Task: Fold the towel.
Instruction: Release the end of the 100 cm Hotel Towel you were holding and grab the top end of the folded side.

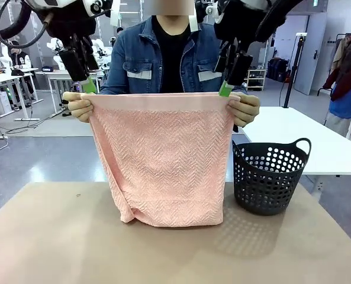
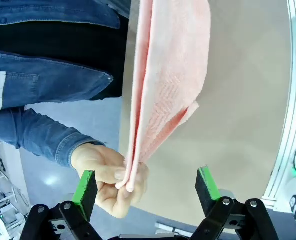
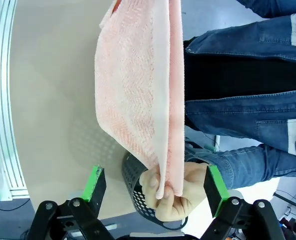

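Nearest, the tan bench (image 1: 45,236) carries a black perforated basket (image 1: 270,177) on the robot's right side, just beside the towel (image 1: 163,160) with a narrow gap between them. The salmon-pink towel hangs in front of the person, its bottom fold clear of the bench and its smooth top band stretched level between two hands. The hand at picture left (image 1: 77,106) and the hand at picture right (image 1: 244,109) each pinch one top corner. Just above them, the left fingers (image 1: 86,84) and the right fingers (image 1: 229,84) point steeply down from raised arms. Both pairs are spread wide and grasp nothing, each green tip close to a towel corner.

The left wrist view looks down the cloth edge-on and shows it hanging in two layers. The pinching hand fills much of the gap between the green pads (image 2: 85,187), nearer one of them; whether it touches that pad I cannot tell. The right wrist view shows the other corner the same way, with knuckles between the spread pads and the basket's rim below the hand. Farthest back, the person's denim jacket (image 1: 134,59) rises behind the towel.
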### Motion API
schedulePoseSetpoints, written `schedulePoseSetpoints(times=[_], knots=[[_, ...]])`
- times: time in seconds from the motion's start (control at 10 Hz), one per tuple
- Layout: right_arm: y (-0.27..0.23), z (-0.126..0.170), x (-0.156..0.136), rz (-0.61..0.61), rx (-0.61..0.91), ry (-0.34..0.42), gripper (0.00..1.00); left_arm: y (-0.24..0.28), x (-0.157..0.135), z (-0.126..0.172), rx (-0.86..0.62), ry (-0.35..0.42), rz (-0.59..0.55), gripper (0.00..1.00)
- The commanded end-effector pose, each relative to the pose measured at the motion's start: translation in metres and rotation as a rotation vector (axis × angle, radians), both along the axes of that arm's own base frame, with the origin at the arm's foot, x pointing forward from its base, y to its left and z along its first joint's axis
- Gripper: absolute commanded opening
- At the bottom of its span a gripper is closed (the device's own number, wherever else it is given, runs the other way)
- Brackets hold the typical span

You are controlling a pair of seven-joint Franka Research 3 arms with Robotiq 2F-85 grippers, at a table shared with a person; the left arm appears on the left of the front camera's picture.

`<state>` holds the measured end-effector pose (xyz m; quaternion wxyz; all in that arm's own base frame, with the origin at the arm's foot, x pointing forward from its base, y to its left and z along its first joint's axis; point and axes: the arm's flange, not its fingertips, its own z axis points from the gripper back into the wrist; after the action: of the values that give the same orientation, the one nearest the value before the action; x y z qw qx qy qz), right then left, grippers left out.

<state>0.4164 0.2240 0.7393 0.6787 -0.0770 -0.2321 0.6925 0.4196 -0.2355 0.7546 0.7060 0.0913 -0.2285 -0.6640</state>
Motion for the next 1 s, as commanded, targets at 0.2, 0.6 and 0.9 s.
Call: schedulePoseSetpoints(times=[0.2,0.6,0.9], knots=[[0.008,-0.002,0.031,0.019,-0.059,0.005,1.0,-0.012,0.024,-0.005,0.013,0.011,-0.071,1.0],[0.019,-0.005,0.072,0.009,-0.046,0.109,1.0,-0.019,0.058,-0.02,0.058,0.076,-0.056,1.0],[0.022,-0.02,0.089,-0.041,-0.045,0.205,1.0,-0.022,0.079,-0.04,0.068,0.138,-0.03,1.0]])
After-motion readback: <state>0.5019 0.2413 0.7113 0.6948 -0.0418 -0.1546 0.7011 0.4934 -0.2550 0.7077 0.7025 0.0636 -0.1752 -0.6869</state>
